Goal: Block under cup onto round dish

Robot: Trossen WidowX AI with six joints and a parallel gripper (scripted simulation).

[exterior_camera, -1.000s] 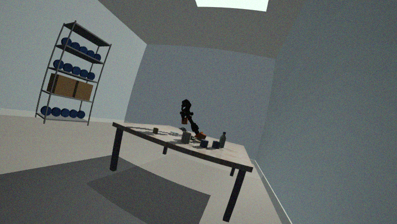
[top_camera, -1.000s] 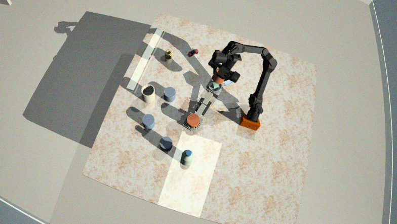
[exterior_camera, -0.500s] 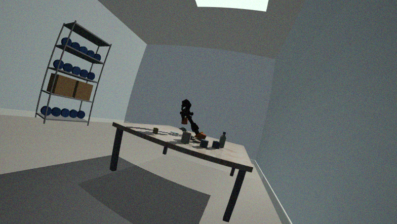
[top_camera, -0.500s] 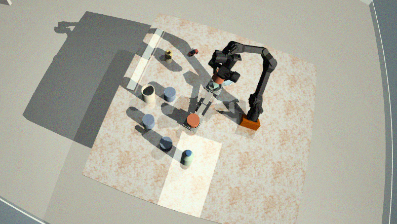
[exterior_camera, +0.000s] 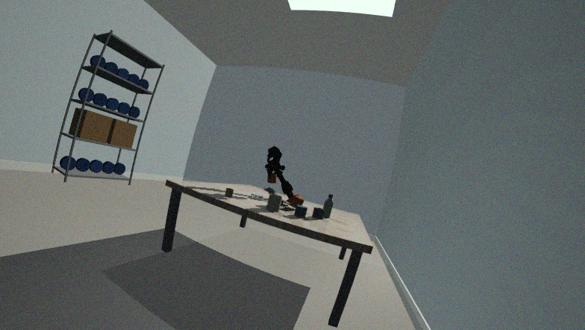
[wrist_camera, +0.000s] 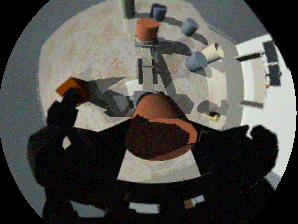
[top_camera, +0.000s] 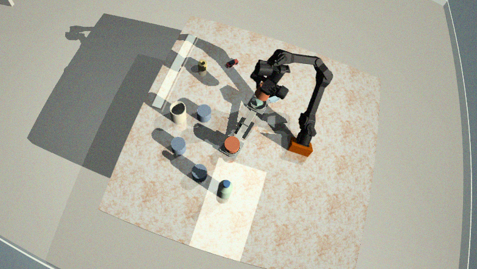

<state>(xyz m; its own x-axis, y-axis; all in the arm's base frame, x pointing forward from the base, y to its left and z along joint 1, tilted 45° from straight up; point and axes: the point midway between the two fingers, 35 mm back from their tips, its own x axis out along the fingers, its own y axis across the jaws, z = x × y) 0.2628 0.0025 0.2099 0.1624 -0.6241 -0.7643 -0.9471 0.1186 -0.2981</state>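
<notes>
My gripper (top_camera: 266, 89) (exterior_camera: 271, 173) (wrist_camera: 157, 120) is shut on an orange cup (top_camera: 261, 95) (exterior_camera: 271, 178) (wrist_camera: 159, 107), held in the air above the far end of the balance (top_camera: 246, 126) (wrist_camera: 147, 63). The cup's closed top shows in the wrist view, darkened by shadow. The identical other cup (top_camera: 232, 145) (wrist_camera: 147, 31) stands on the near end. A pale green patch shows on the far pan in the top view; I cannot tell whether it is the block. The pale blue round dish (top_camera: 275, 99) is partly hidden beneath the gripper, beside that pan.
A cream cup (top_camera: 178, 114) (wrist_camera: 214, 52), several blue cylinders (top_camera: 204, 113) (wrist_camera: 195, 61) and a green bottle (top_camera: 225, 190) (exterior_camera: 327, 207) stand around the near end. A long white bar (top_camera: 173, 73), a yellow object (top_camera: 202, 68) and a small red car (top_camera: 232, 62) lie beyond the far end.
</notes>
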